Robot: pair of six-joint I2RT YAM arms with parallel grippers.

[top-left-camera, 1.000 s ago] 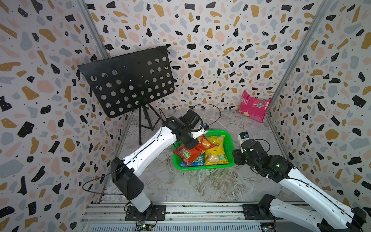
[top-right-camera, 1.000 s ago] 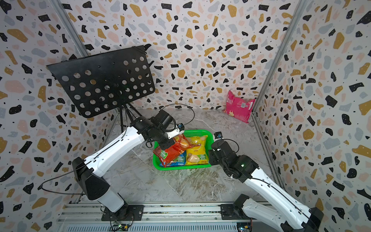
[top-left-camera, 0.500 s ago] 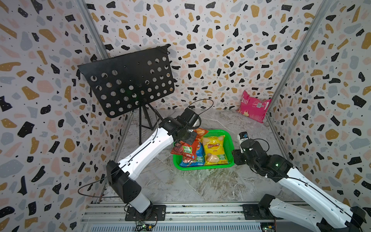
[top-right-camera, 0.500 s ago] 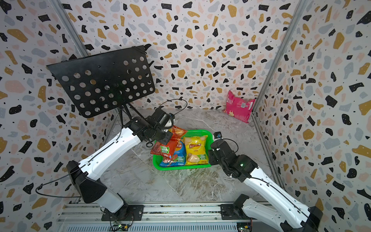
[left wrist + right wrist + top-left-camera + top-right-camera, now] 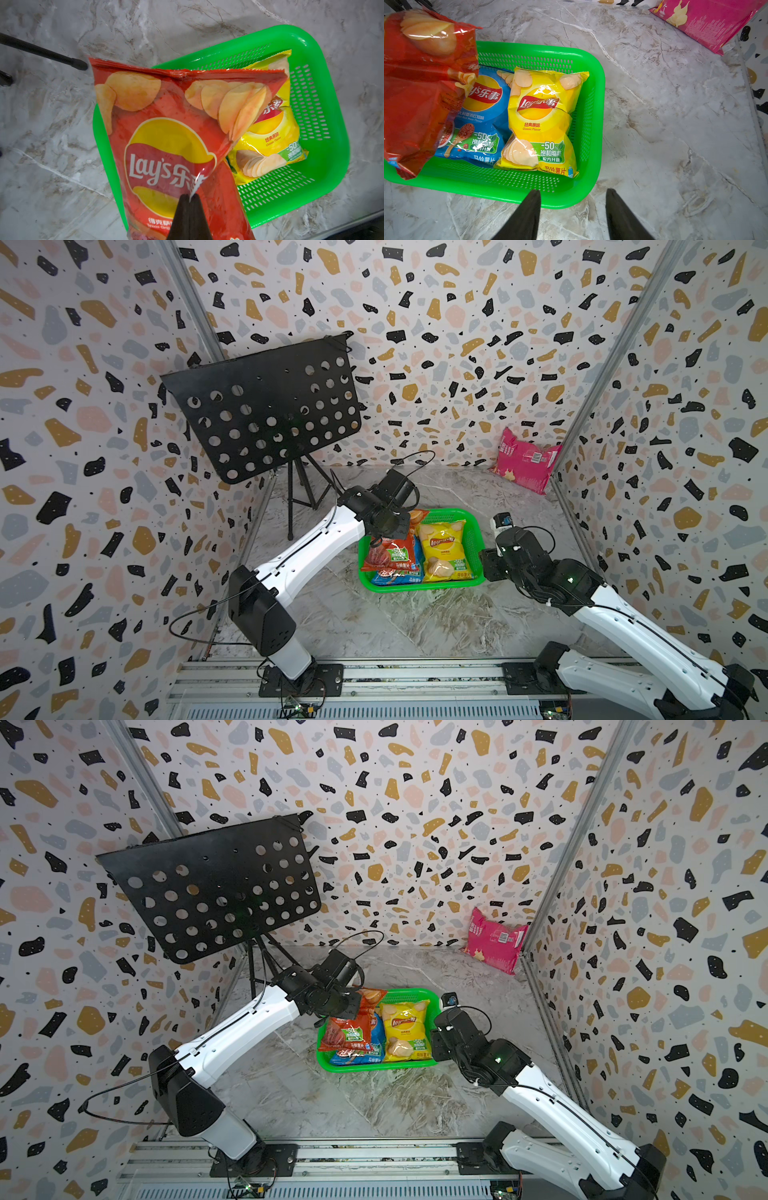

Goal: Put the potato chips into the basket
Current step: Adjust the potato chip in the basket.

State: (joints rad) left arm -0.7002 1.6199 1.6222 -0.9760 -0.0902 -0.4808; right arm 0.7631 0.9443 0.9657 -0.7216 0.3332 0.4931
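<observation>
Within left pincer (image 5: pixel 190 196), orange-red bag (image 5: pixel 166 124)

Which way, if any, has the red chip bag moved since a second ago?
Yes: the red bag swung off the yellow bag toward the basket's music stand side.

Enclosed on three sides by terrazzo-patterned walls (image 5: pixel 457 302) speckled black, ochre, pink and grey. Floored with a grey marbled worktop (image 5: pixel 395 622), evenly lit. Furnished with a black perforated music stand (image 5: pixel 270 381) on a tripod in the far left corner. Edged in front by an aluminium rail (image 5: pixel 415 674).
</observation>
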